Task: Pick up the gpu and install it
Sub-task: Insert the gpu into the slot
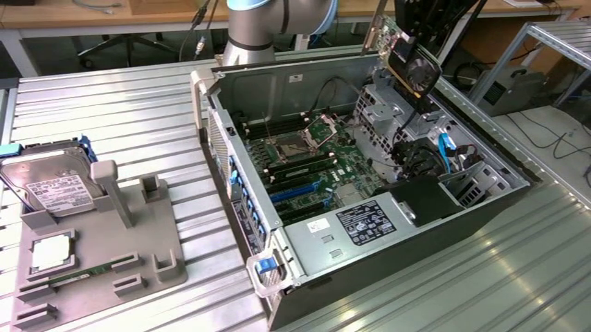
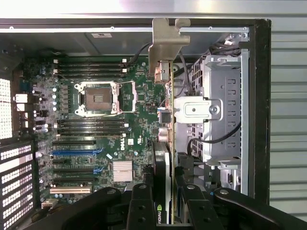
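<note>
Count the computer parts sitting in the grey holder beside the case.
3: a hard drive leaning at the far end, a processor chip lying flat mid-holder, and a green RAM stick nearer the front.

Between the jaws you are seeing the gpu (image 2: 161, 167) showing black, with a green logo patch nearest the black gripper (image 2: 164, 194) and a dull silver bracket (image 2: 165, 43) at the end farthest from it. Beyond the jaws the motherboard (image 2: 124, 129) is showing dark green, crossed by black slots and one blue slot (image 2: 76, 153), with a finely ribbed silver heatsink (image 2: 121, 171). On the card's other side the drive cage (image 2: 223, 110) is gleaming pale grey. The table (image 1: 111, 117) is showing silver ridged stripes.
</note>
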{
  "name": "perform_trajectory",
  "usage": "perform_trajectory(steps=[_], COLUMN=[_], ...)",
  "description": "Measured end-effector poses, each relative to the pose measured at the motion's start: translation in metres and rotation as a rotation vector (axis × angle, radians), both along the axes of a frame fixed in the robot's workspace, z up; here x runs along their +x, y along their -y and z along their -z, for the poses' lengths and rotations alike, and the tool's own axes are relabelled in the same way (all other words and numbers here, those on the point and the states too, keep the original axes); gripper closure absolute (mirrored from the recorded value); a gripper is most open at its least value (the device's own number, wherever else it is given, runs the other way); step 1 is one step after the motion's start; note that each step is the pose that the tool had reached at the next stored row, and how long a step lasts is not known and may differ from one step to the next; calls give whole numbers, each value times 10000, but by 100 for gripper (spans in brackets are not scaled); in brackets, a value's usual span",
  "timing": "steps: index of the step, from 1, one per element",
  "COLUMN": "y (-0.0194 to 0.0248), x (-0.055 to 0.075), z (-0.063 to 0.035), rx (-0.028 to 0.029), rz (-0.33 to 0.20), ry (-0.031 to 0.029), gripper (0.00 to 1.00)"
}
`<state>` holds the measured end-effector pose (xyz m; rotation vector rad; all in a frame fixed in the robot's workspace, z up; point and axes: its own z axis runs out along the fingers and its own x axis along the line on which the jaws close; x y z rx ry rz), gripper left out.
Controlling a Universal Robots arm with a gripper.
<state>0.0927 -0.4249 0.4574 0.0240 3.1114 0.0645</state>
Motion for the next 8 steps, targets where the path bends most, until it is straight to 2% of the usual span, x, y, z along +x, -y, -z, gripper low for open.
perform_trajectory(steps=[8], y=[0], x=[0], z=[0], rx=[0], rz=[0], ry=[0], gripper=[73])
